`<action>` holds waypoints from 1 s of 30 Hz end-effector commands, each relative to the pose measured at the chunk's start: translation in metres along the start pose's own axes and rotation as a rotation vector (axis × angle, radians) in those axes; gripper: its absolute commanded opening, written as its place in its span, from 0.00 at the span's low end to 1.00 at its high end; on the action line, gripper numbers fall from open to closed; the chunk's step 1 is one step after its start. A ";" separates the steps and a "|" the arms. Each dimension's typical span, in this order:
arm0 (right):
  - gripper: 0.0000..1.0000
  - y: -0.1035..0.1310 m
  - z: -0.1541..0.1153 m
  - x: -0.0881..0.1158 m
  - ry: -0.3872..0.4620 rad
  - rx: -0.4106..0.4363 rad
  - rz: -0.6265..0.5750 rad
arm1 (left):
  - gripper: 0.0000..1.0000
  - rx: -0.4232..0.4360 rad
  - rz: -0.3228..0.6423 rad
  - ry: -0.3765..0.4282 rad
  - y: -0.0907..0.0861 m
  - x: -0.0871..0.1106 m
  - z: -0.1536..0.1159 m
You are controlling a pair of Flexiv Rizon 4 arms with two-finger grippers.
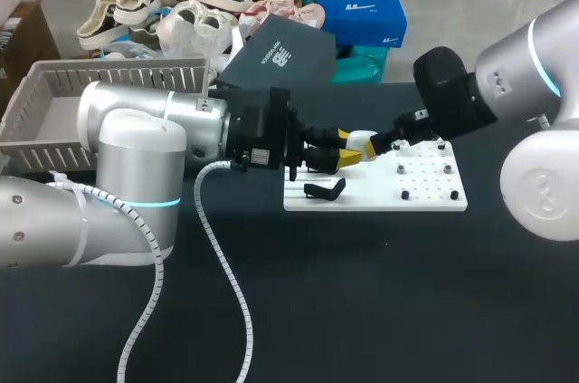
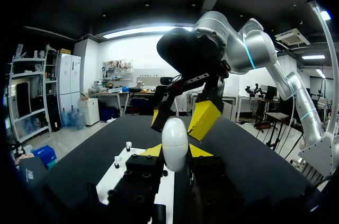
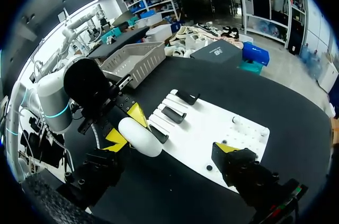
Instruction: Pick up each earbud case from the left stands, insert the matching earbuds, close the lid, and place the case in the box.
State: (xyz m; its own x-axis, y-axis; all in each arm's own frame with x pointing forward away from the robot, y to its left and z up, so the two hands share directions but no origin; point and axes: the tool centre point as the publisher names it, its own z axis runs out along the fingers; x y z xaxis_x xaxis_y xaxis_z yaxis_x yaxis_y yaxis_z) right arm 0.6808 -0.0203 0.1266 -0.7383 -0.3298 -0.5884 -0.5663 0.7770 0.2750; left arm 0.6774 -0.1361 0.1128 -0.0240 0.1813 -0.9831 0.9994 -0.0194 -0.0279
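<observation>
we see one table [image 1: 380, 311] with a flat, matte black top, evenly lit; the dark surface stretches from its near edge to its far edge.

Black table [image 1: 362, 292], matte, taking up most of the head view. White board [image 1: 380, 197] lies flat near the far middle. Black stands [image 3: 174, 114] on the board's left part, small pegs [image 1: 423, 168] on its right. Grey slatted basket [image 1: 118, 71] at the far left corner.
</observation>
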 end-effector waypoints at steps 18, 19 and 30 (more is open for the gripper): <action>1.00 -0.013 -0.021 -0.040 -0.042 0.140 -0.084 | 0.00 0.002 0.001 -0.003 0.001 0.001 0.001; 1.00 -0.019 -0.024 -0.042 -0.042 0.168 -0.091 | 0.00 0.002 0.001 -0.003 0.001 0.001 0.001; 1.00 -0.085 -0.037 -0.036 0.024 0.424 -0.089 | 0.00 0.002 0.001 -0.003 0.001 0.001 0.001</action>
State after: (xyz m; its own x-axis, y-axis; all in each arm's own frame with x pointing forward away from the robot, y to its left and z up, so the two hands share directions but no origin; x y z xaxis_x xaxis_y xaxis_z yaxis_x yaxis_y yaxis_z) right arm 0.7430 -0.0921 0.1534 -0.7034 -0.4162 -0.5762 -0.5287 0.8482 0.0327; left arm 0.6769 -0.1363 0.1126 -0.0237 0.1805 -0.9833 0.9994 -0.0219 -0.0281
